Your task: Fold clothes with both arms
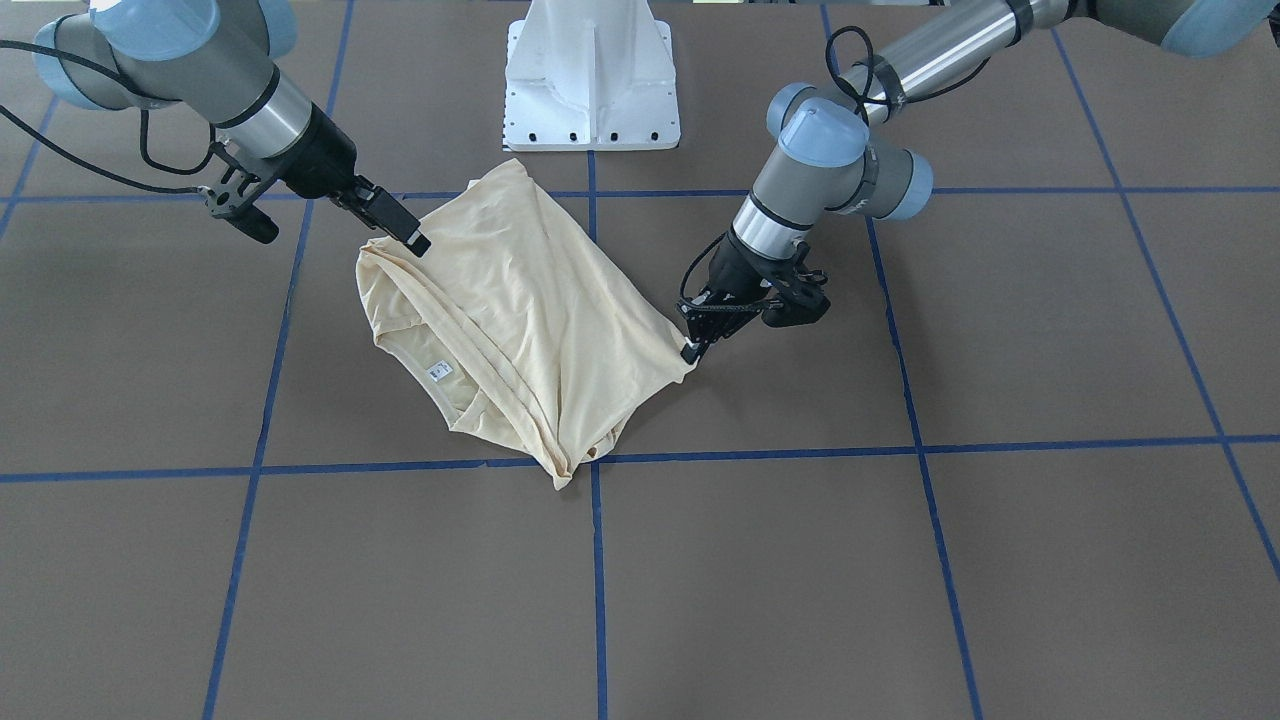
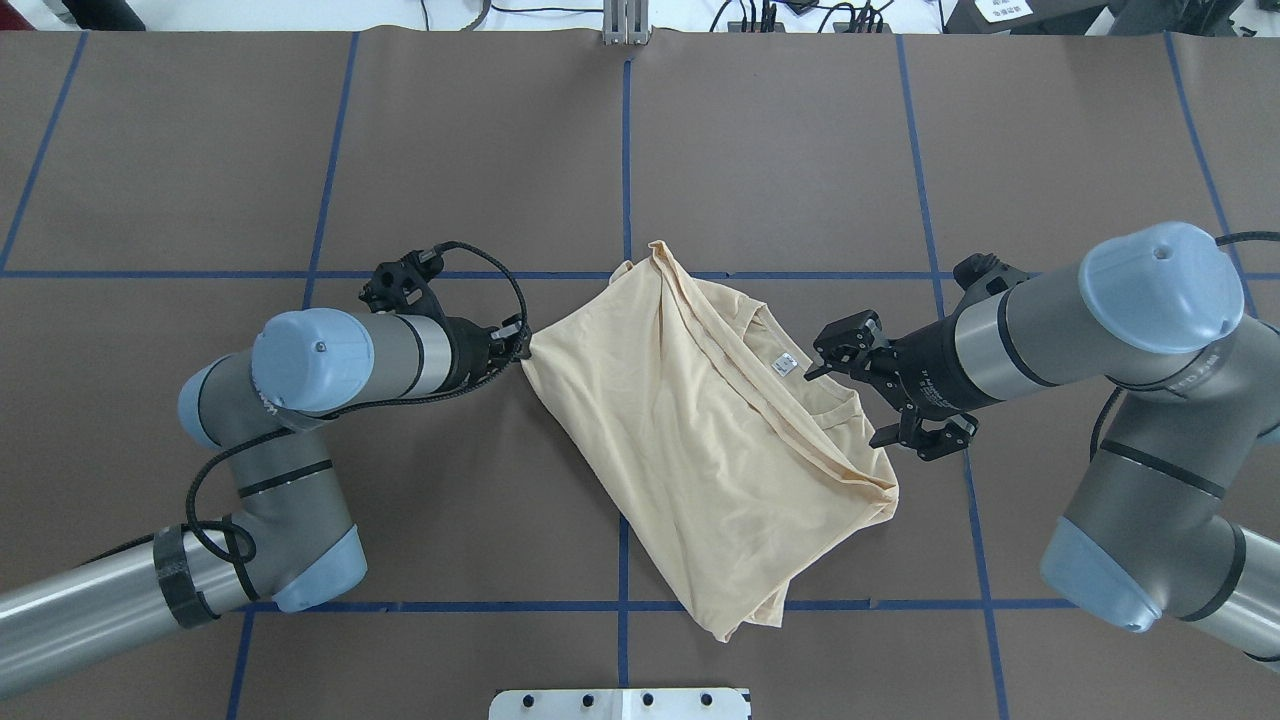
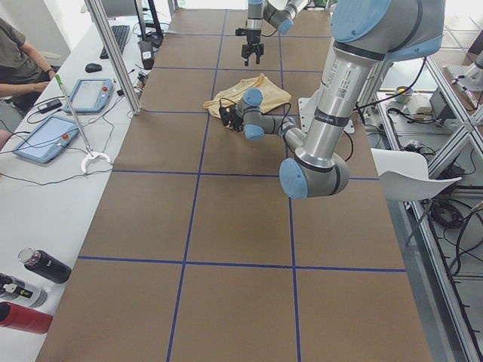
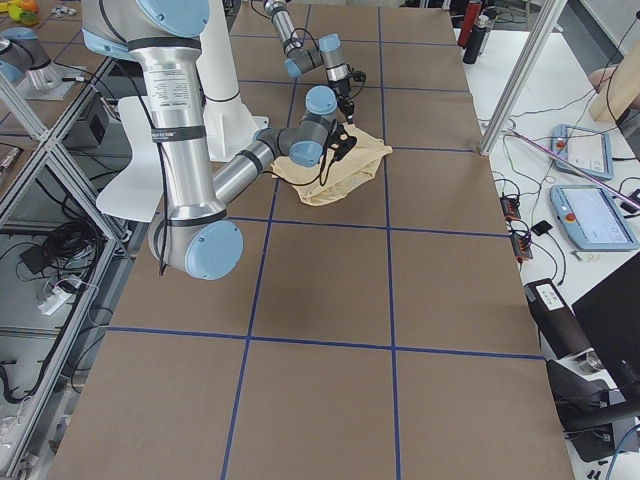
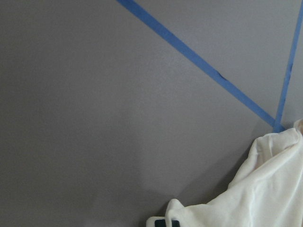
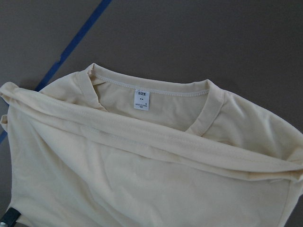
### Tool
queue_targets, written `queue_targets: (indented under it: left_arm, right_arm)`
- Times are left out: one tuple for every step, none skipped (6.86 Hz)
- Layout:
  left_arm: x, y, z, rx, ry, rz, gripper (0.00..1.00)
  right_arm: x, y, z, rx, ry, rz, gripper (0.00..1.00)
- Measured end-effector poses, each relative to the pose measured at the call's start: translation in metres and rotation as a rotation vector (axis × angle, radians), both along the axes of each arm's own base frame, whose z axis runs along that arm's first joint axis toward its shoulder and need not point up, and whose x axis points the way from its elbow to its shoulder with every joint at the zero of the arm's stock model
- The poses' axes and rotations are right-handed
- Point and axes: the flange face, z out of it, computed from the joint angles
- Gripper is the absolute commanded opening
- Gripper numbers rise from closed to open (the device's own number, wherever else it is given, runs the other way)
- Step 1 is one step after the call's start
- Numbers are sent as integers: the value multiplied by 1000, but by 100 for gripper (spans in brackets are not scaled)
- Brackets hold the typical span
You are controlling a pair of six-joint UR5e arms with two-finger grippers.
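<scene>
Shirt (image 2: 690, 450): pale cream-yellow, thin soft knit, lying mid-counter in front of the white pedestal (image 1: 592, 80). It is bunched into a rough slanted four-sided shape, with one corner pointing toward the robot and another away from it. It lies across a crossing of the blue tape lines (image 2: 625, 150)

Surface mostly smooth, with shallow creases running the long way. Neck opening faces up on the side toward the right arm. The neckband (image 6: 189, 92) is a narrow stitched rib, and a small white rectangular label (image 6: 142, 99) marked "SIZE" sits just below it. A double-stitched hemmed edge (image 6: 165, 146) lies folded diagonally over the lower part of the neck opening, leaving the label uncovered

Left tool (image 2: 522, 350): low at the shirt's corner on the left-arm side, fingers drawn together on a pinch of the cloth. The wrist view shows fabric puckered right at the fingertip

Right tool (image 2: 830, 350): above the neck edge, just beside the label, tip angled down toward the cloth. Its fingers are wide apart, and it has hold of nothing

Counter (image 2: 450, 150): flat matte brown sheet, gridded in blue tape
</scene>
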Motion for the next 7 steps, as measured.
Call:
queue_targets:
  left_arm:
    - [-19, -25, 3, 70, -42, -19, 0]
    - [-33, -54, 6, 126, -85, -39, 0]
    - [-36, -90, 4, 168, -124, -60, 0]
    - [-30, -127, 2, 203, -153, -76, 0]
    - [-23, -163, 5, 239, -175, -90, 45]
    - [-21, -186, 9, 264, -195, -97, 54]
    - [-24, -199, 7, 279, -203, -102, 55]
  right_arm:
    - [0, 0, 0, 0, 0, 0, 100]
    - [0, 0, 0, 0, 0, 2, 100]
    - [2, -2, 0, 0, 1, 5, 100]
    - [3, -4, 1, -1, 3, 11, 100]
    - [0, -8, 1, 0, 5, 17, 100]
    - [-8, -15, -3, 1, 2, 20, 100]
    - [-23, -23, -11, 3, -1, 26, 100]
